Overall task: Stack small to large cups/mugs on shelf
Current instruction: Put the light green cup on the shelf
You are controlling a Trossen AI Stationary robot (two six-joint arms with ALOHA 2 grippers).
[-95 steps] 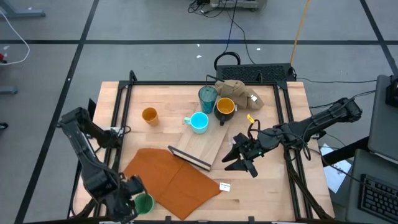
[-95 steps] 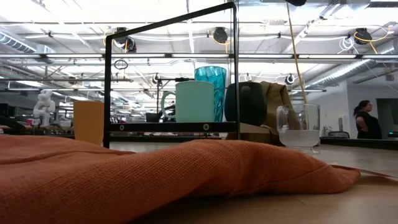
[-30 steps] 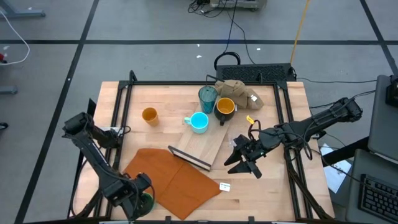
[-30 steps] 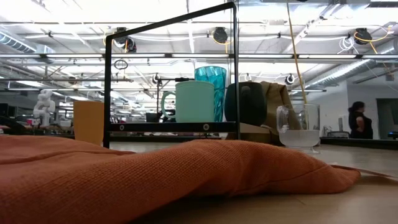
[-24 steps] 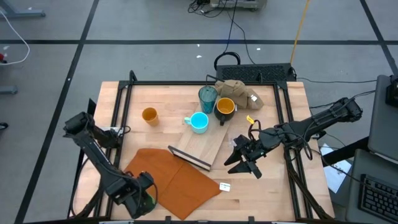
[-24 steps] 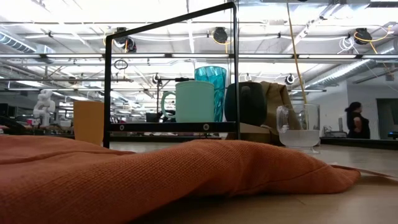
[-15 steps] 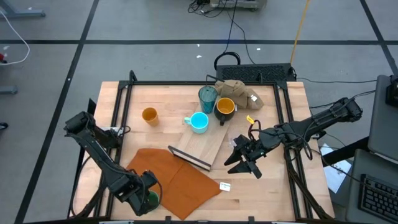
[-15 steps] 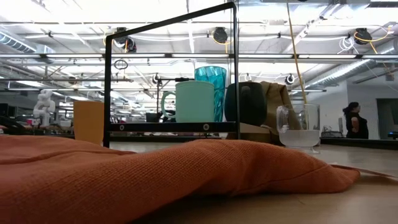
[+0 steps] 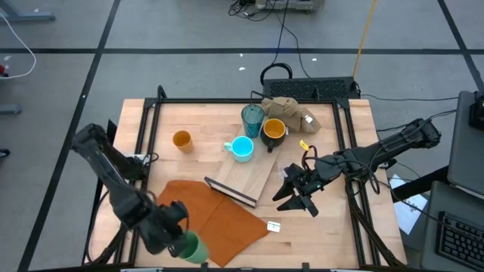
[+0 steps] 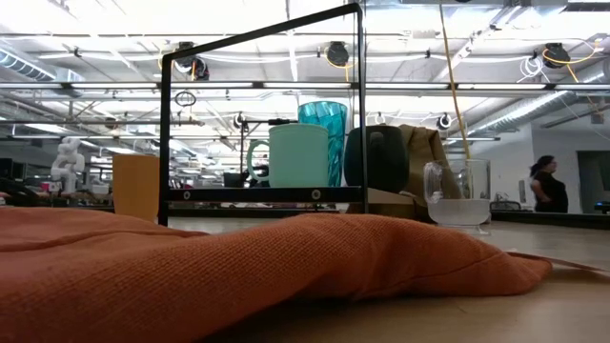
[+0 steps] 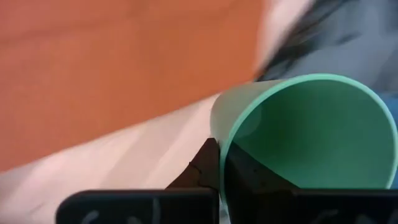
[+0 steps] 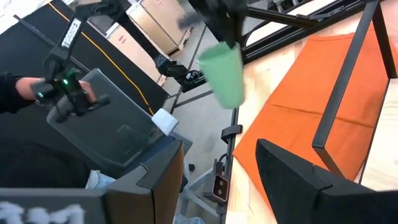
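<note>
At the bottom left of the high view, the left gripper (image 9: 175,240) is pinched together on the rim of the green cup (image 9: 192,248), which is off the table (image 9: 333,219) and hangs beside the near corner of the orange cloth (image 9: 208,221). In the left wrist view the cup's wall sits between the dark fingers (image 11: 205,167), its mouth turned sideways.

The grip looks thin, on one wall only, so I judge a quick swing could let the cup twist or slip out and roll off the near edge. The black frame (image 9: 147,121) around the table stands along the way; a low carry might clip it or drag the cloth.

Further up, the right gripper (image 9: 297,193) waits right of centre with its fingers partly apart and nothing between them, next to the clear glass (image 10: 457,193). The wooden shelf (image 9: 246,177) lies at centre, the light blue mug (image 9: 241,147) on its far end, with the dark mug (image 9: 273,130) and the teal tumbler (image 9: 252,115) just behind it. If the cup comes in tilted, it could knock these crowded ones over. The orange cup (image 9: 181,139) stands apart at upper left; the tan cloth lump (image 9: 290,112) is farthest back.

A small white tag (image 9: 274,226) lies near the cloth's lower right corner; no writing on it can be read, and I see no brands.
</note>
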